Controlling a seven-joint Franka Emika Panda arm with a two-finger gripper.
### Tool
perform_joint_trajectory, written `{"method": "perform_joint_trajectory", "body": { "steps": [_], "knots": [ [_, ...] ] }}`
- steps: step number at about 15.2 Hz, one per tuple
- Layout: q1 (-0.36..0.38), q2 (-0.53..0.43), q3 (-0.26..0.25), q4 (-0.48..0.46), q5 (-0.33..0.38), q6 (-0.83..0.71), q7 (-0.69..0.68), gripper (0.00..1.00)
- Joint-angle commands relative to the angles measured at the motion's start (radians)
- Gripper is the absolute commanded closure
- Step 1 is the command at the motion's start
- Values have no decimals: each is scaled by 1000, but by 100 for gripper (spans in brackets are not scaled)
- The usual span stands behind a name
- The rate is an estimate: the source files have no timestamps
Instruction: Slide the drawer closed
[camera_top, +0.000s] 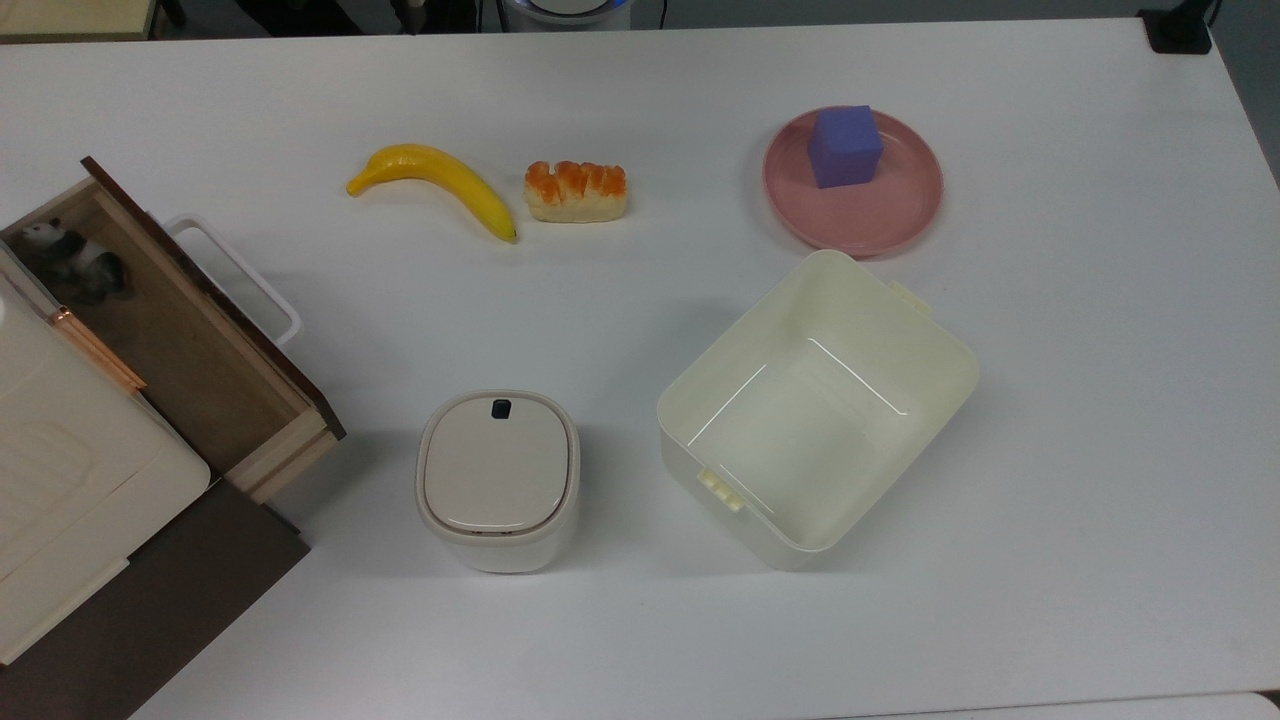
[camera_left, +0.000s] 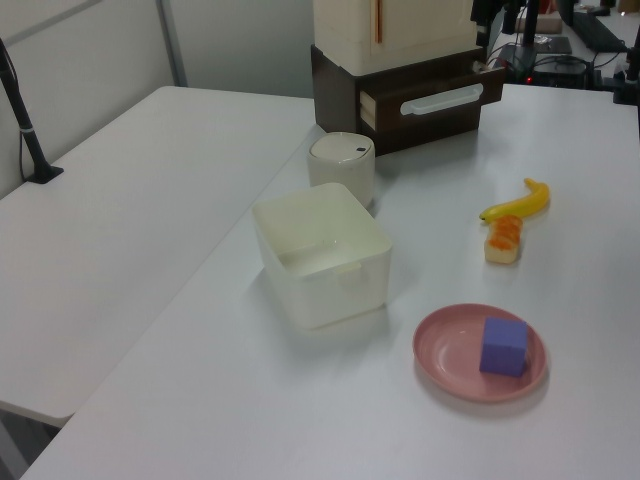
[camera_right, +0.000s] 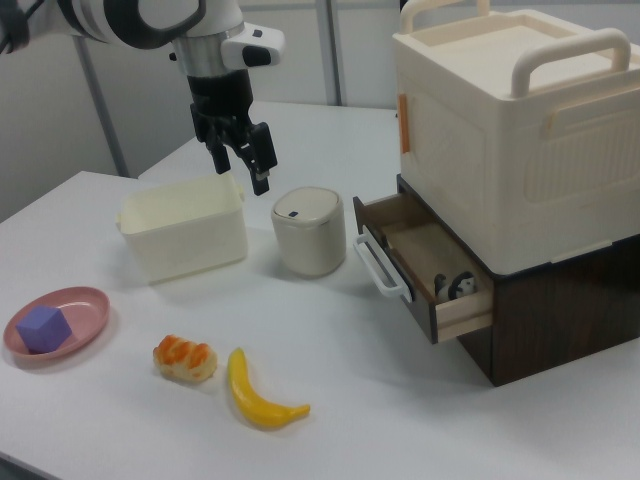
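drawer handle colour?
White, a rectangular loop on the dark brown front of the drawer; the handle shows best in the top view.

White tables (camera_left: 120, 220) stand before a pale wall (camera_left: 240, 40).

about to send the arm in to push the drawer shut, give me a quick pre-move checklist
1. drawer open, needs closing: ok.
2. White handle and front panel unobstructed: ok.
3. Toy panda lies fully inside the drawer, below the rim: ok.
4. Gripper holds nothing, fingers apart: ok.
5. Gripper at the drawer front: not ok, it hangs in the air.
6. Lidded container sits near the approach path: cannot tell whether the arm clears it.
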Motion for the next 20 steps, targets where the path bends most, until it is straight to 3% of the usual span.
{"method": "perform_joint_trajectory", "body": {
  "steps": [1,7,9,12,15,20],
  "knots": [
    [-7,-13,-7,-15,16,-18,8,0],
    [-53,37,-7,-57,-7,-128,-15,2],
    [-61,83,-7,-54,-7,-125,-20,29],
    [-82,125,-9,-48,-6,-113,-20,99],
    [-107,159,-7,-52,-7,-81,-20,100],
    [-179,258,-7,-80,3,172,-35,100]
  ]
}}
